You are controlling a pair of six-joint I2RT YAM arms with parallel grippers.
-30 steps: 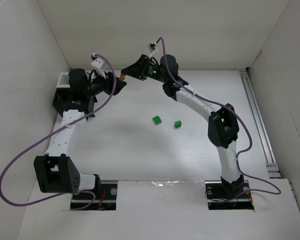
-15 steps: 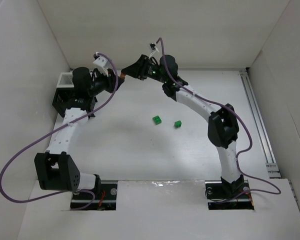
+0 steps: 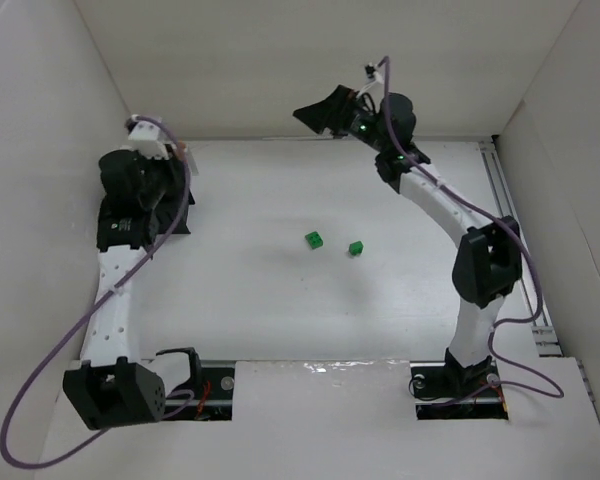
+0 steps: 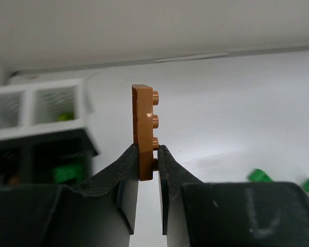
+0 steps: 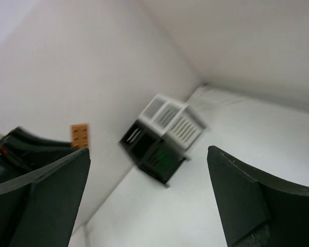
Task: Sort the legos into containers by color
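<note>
An orange lego (image 4: 145, 128) stands upright, pinched at its lower end between the fingers of my left gripper (image 4: 148, 160), which is shut on it. The containers, a black slatted rack with a white rim (image 4: 51, 95), sit just left of that gripper, with green bricks (image 4: 67, 172) inside. The right wrist view shows the rack (image 5: 165, 136) and the held orange lego (image 5: 80, 135) from afar. My right gripper (image 3: 315, 112) hangs open and empty near the back wall. Two green legos (image 3: 313, 239) (image 3: 356, 248) lie mid-table.
White walls enclose the table on the left, back and right. A metal rail (image 3: 520, 250) runs along the right edge. Purple cables loop off both arms. In the top view the left arm covers most of the rack.
The two grippers were tip to tip at the orange lego. The left one shut on it and swung left to the rack. The right one opened and drew back to the right.
</note>
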